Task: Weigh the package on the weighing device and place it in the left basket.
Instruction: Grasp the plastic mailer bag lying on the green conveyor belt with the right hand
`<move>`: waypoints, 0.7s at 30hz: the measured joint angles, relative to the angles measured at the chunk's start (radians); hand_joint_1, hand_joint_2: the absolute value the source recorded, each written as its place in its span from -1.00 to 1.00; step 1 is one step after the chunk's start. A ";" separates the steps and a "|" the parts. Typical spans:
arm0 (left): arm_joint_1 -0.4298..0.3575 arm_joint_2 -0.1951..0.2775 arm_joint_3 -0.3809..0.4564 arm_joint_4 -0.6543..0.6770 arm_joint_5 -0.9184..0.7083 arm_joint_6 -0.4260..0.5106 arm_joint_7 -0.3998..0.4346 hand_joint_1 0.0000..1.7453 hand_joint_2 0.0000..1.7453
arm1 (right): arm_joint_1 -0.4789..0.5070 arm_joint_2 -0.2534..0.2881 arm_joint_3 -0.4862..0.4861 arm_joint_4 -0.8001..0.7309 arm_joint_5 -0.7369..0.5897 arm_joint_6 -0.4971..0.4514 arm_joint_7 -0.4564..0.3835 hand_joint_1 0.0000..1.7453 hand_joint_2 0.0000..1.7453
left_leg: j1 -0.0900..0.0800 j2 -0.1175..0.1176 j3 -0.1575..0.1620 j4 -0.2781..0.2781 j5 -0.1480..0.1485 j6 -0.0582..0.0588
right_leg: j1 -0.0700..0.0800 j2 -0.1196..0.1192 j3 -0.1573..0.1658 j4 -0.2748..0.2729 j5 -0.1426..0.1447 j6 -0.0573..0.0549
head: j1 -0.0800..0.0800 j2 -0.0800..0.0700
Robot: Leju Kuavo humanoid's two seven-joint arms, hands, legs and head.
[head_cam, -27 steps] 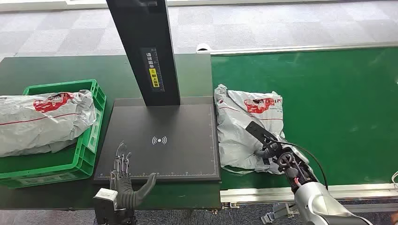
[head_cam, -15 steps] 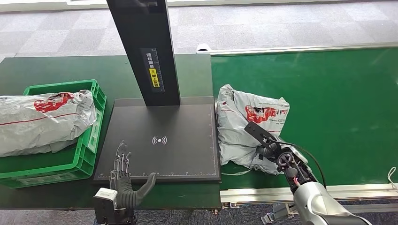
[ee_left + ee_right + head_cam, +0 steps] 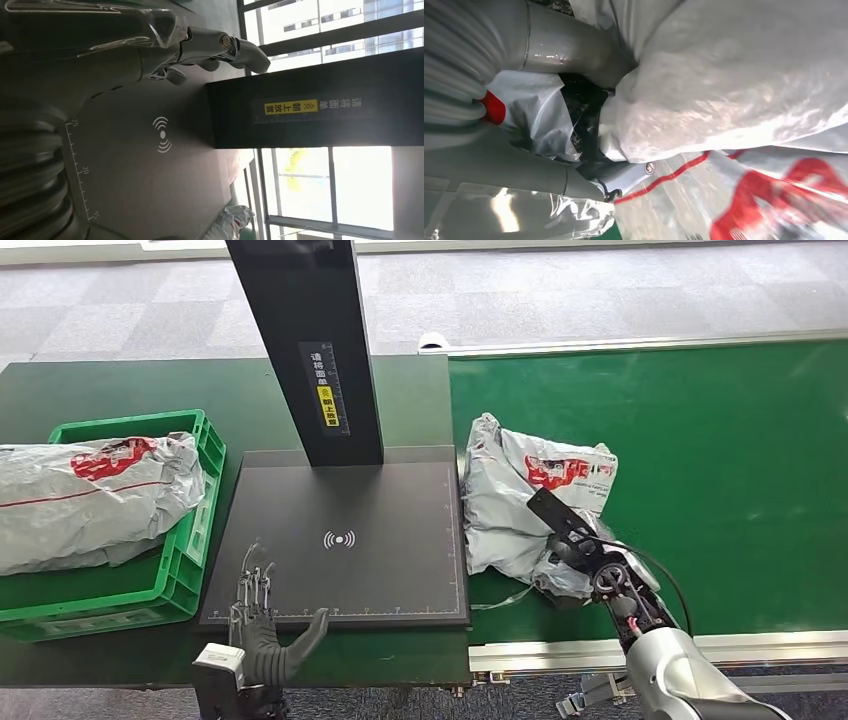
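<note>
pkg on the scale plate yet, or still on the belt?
Not on the plate. The package lies on the green belt, beside the scale plate, crumpled in the right hand; the plate is bare.

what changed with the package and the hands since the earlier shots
The right hand, gripping the grey package, has bunched and lifted its near edge, drawing it up off the green belt. The left hand stays open at the scale platform. The bagged basket is unchanged.

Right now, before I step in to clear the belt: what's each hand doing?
Left hand: open, holding nothing, at the scale platform's near edge.
Right hand: gripping the grey package on the conveyor belt.
</note>
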 joint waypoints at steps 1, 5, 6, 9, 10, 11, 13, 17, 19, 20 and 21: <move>0.004 0.001 0.004 -0.012 -0.003 0.004 0.000 -1.00 1.00 | -0.005 -0.002 -0.003 -0.008 -0.005 -0.019 -0.031 1.00 1.00 | 0.000 0.000 0.000 0.000 0.000 0.000 | 0.000 0.000 0.000 0.000 0.000 0.000 | 0.000 0.000; 0.042 0.016 0.047 -0.109 -0.037 0.036 0.000 -1.00 1.00 | -0.011 -0.013 -0.016 -0.133 -0.067 -0.043 -0.160 1.00 1.00 | 0.000 0.000 -0.001 0.000 0.000 0.000 | 0.000 0.001 -0.002 0.000 0.000 0.000 | 0.000 0.000; 0.051 0.023 0.064 -0.139 -0.049 0.046 0.000 -1.00 1.00 | -0.006 -0.016 -0.017 -0.193 -0.092 -0.033 -0.182 1.00 1.00 | 0.000 0.000 -0.002 0.000 0.000 0.000 | 0.000 0.001 -0.003 0.000 0.000 0.000 | 0.000 0.000; 0.066 0.038 0.111 -0.198 -0.067 0.057 0.000 -1.00 1.00 | 0.010 -0.021 -0.007 -0.355 -0.157 0.014 -0.189 1.00 1.00 | 0.001 0.000 -0.002 0.000 0.000 0.000 | 0.001 0.001 -0.003 0.000 0.000 -0.001 | 0.000 0.000; 0.068 0.040 0.127 -0.212 -0.069 0.055 0.000 -1.00 1.00 | 0.017 -0.021 0.002 -0.400 -0.176 0.029 -0.187 1.00 1.00 | 0.001 0.000 -0.002 0.000 0.000 0.000 | 0.001 0.001 -0.003 0.000 0.000 -0.001 | 0.000 0.000; 0.070 0.041 0.144 -0.224 -0.072 0.052 0.000 -1.00 1.00 | 0.026 -0.022 0.014 -0.440 -0.195 0.043 -0.186 1.00 1.00 | 0.001 0.001 -0.002 0.000 0.000 0.000 | 0.001 0.001 -0.003 0.000 0.000 -0.001 | 0.000 0.000; 0.067 0.041 0.180 -0.240 -0.080 0.041 0.000 -1.00 1.00 | 0.035 -0.020 0.043 -0.496 -0.227 0.063 -0.187 1.00 1.00 | 0.001 0.001 -0.002 0.000 0.000 0.000 | 0.001 0.001 -0.003 0.000 0.000 -0.001 | 0.000 0.000; 0.047 0.031 0.245 -0.253 -0.100 0.007 0.000 -1.00 1.00 | 0.037 0.010 0.123 -0.537 -0.266 0.107 -0.181 1.00 1.00 | 0.001 0.001 -0.002 0.000 0.001 -0.001 | 0.001 0.001 -0.002 0.000 0.000 -0.001 | 0.000 0.000; 0.030 0.023 0.268 -0.252 -0.109 -0.011 0.000 -1.00 1.00 | 0.036 0.040 0.167 -0.529 -0.275 0.118 -0.176 1.00 1.00 | 0.001 0.001 -0.001 0.000 0.001 -0.002 | 0.001 0.001 -0.002 0.001 0.000 -0.001 | 0.000 0.000; 0.021 0.019 0.276 -0.250 -0.114 -0.019 0.000 -1.00 1.00 | 0.036 0.056 0.188 -0.521 -0.278 0.124 -0.174 1.00 1.00 | 0.001 0.001 -0.001 0.000 0.001 -0.002 | 0.001 0.001 -0.002 0.001 0.000 -0.001 | 0.000 0.000; 0.012 0.016 0.282 -0.247 -0.118 -0.027 0.000 -1.00 1.00 | 0.035 0.070 0.208 -0.510 -0.281 0.130 -0.173 1.00 1.00 | 0.001 0.001 -0.001 0.000 0.001 -0.002 | 0.002 0.001 -0.002 0.001 0.000 -0.001 | 0.000 0.000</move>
